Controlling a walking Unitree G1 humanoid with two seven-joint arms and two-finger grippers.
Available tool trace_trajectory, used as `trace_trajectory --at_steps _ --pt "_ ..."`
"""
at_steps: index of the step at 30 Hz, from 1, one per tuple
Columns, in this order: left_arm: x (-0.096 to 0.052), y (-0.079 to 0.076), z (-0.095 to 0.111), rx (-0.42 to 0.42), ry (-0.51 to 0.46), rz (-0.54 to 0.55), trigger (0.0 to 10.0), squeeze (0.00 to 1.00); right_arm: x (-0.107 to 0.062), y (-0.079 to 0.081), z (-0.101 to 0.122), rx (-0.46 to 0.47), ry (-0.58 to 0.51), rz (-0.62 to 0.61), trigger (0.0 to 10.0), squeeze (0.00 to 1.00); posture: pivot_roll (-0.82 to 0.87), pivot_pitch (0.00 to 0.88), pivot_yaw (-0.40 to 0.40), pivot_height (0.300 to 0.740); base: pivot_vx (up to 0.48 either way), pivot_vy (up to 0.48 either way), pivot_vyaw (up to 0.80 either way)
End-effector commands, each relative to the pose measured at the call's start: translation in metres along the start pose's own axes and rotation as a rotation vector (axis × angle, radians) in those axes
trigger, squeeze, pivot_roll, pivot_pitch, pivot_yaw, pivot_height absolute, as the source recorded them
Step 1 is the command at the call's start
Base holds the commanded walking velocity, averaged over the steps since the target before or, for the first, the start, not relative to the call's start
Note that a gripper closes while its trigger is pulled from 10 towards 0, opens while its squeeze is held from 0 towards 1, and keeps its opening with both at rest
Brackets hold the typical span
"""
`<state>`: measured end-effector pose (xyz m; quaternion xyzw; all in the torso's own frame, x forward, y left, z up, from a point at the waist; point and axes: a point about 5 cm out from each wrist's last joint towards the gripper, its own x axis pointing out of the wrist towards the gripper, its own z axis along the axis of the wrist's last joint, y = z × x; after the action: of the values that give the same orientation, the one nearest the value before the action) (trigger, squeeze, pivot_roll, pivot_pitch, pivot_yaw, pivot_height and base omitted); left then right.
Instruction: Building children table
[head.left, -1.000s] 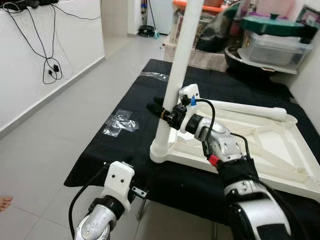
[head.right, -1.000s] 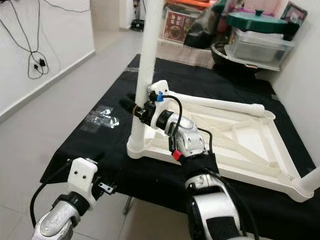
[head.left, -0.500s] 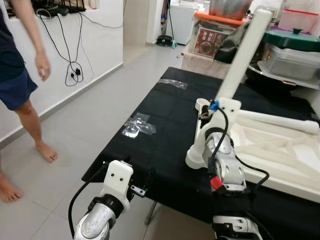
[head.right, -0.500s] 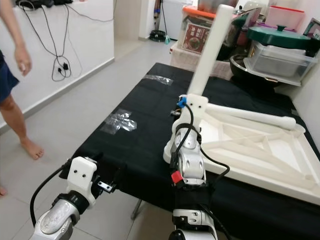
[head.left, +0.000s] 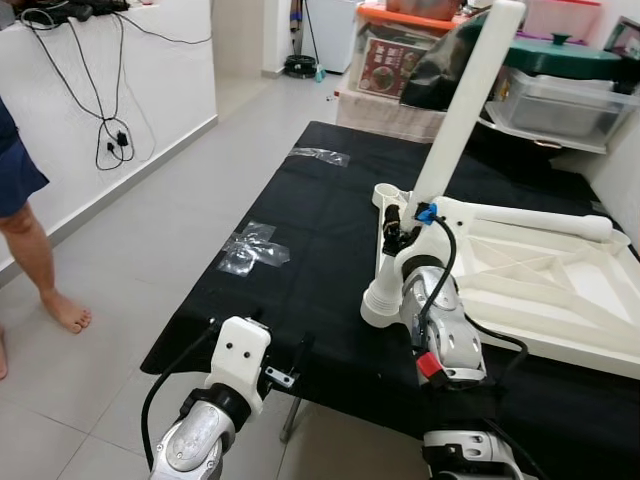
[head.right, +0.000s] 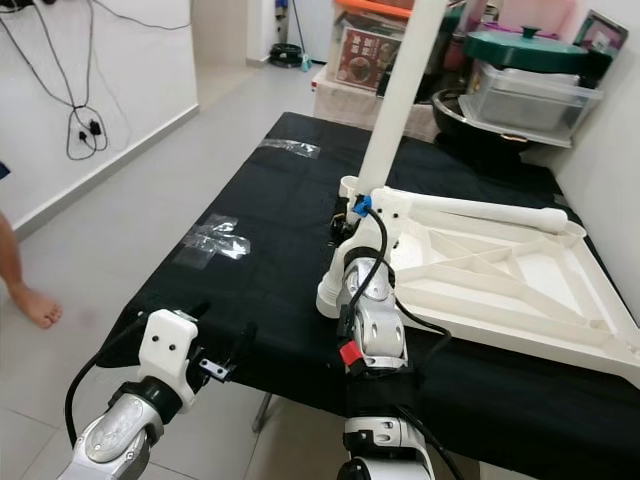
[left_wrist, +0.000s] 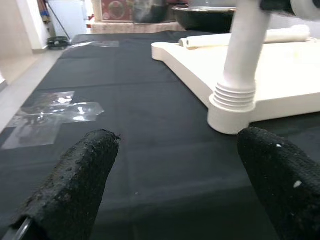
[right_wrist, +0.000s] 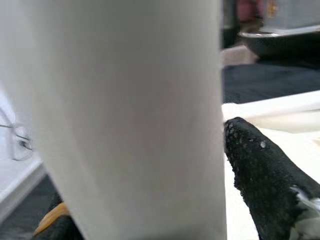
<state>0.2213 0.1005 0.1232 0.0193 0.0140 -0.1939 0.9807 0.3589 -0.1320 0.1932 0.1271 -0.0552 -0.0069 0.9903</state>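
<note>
Black surface under your upturned white tabletop, leaning leg socketed in its near-left corner, your right tool clamped round that leg, your left tool spread open at the surface's near edge

No readable text, label, brand, number or sign appears anywhere. A red printed box on a pale box beyond the desk carries a picture and some markings (too small and blurred to read). The white table parts and robot arms bear no legible lettering.
</note>
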Motion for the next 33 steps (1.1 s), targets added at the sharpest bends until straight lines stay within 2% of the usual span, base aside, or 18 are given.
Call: trace_trajectory --at_steps 1,2,4,5,8,9,10,12,13,16,18,23,24,28,29,31,32,33 --pt "0.001 -0.003 -0.005 -0.004 0.019 -0.011 10.0 0.0 0.009 0.004 0.02 0.025 -0.086 0.215 10.0 0.0 0.11 0.004 -0.108 0.74 0.0 0.0 0.0" --pt "0.001 -0.003 -0.005 -0.004 0.019 -0.011 10.0 0.0 0.009 0.004 0.02 0.025 -0.086 0.215 10.0 0.0 0.11 0.004 -0.108 0.74 0.0 0.0 0.0" --pt "0.001 -0.004 -0.006 -0.002 0.019 -0.014 10.0 0.0 0.015 -0.003 0.028 0.008 -0.089 0.39 10.0 0.0 0.11 0.0 -0.111 0.74 0.0 0.0 0.0" --pt "0.001 -0.004 -0.006 -0.002 0.019 -0.014 10.0 0.0 0.015 -0.003 0.028 0.008 -0.089 0.39 10.0 0.0 0.11 0.0 -0.111 0.74 0.0 0.0 0.0" --pt "0.002 -0.004 -0.006 -0.001 0.018 -0.015 10.0 0.0 0.018 -0.005 0.029 0.019 -0.027 0.516 10.0 0.0 0.1 0.0 -0.112 0.74 0.0 0.0 0.0" --pt "0.002 -0.005 -0.006 -0.001 0.018 -0.017 10.0 0.0 0.016 -0.002 0.025 0.053 0.027 0.641 10.0 0.0 0.11 0.0 -0.118 0.74 0.0 0.0 0.0" --pt "0.002 -0.005 -0.006 -0.001 0.018 -0.017 10.0 0.0 0.016 -0.002 0.025 0.053 0.027 0.641 10.0 0.0 0.11 0.0 -0.118 0.74 0.0 0.0 0.0" --pt "0.002 -0.005 -0.007 0.0 0.018 -0.019 10.0 0.0 0.008 0.005 0.018 0.08 0.115 0.851 10.0 0.0 0.12 0.0 -0.118 0.74 0.0 0.0 0.0" --pt "0.002 -0.005 -0.007 0.0 0.018 -0.019 10.0 0.0 0.008 0.005 0.018 0.08 0.115 0.851 10.0 0.0 0.12 0.0 -0.118 0.74 0.0 0.0 0.0" --pt "0.002 -0.006 -0.008 0.004 0.017 -0.019 10.0 0.0 -0.005 0.019 0.005 0.031 0.262 1.198 10.0 0.0 0.13 0.0 -0.125 0.74 0.0 0.0 0.0" --pt "0.002 -0.006 -0.008 0.005 0.017 -0.02 10.0 0.0 -0.005 0.025 0.003 0.004 0.289 1.281 10.0 0.0 0.13 0.0 -0.128 0.74 0.0 0.0 0.0" --pt "0.001 -0.007 -0.009 0.006 0.018 -0.019 10.0 0.0 0.001 0.032 0.002 0.012 0.282 1.298 10.0 0.0 0.14 0.0 -0.133 0.74 0.0 0.0 0.0" --pt "0.001 -0.007 -0.009 0.007 0.019 -0.019 10.0 0.0 0.007 0.034 0.002 0.013 0.27 1.229 0.0 0.0 0.15 0.0 -0.135 0.74 0.0 0.0 0.0" --pt "0.0 -0.007 -0.01 0.009 0.02 -0.018 10.0 0.0 0.012 0.036 0.003 -0.001 0.25 1.188 0.0 0.0 0.15 0.0 -0.141 0.74 0.0 0.0 0.0" --pt "0.0 -0.008 -0.01 0.01 0.02 -0.018 10.0 0.0 0.015 0.036 0.002 -0.004 0.242 1.135 0.0 0.0 0.15 0.0 -0.141 0.74 0.0 0.0 0.0" --pt "-0.002 -0.008 -0.012 0.008 0.024 -0.017 10.0 0.0 0.023 0.025 -0.003 -0.041 0.214 0.89 0.0 0.0 0.13 0.0 -0.128 0.74 0.0 0.0 0.0" --pt "-0.002 -0.008 -0.012 0.008 0.024 -0.017 10.0 0.0 0.023 0.025 -0.003 -0.041 0.214 0.89 0.0 0.0 0.13 0.0 -0.128 0.74 0.0 0.0 0.0" --pt "-0.002 -0.008 -0.012 0.006 0.025 -0.017 10.0 0.0 0.024 0.018 -0.006 -0.049 0.203 0.78 0.0 0.0 0.13 0.0 -0.128 0.74 0.0 0.0 0.0"
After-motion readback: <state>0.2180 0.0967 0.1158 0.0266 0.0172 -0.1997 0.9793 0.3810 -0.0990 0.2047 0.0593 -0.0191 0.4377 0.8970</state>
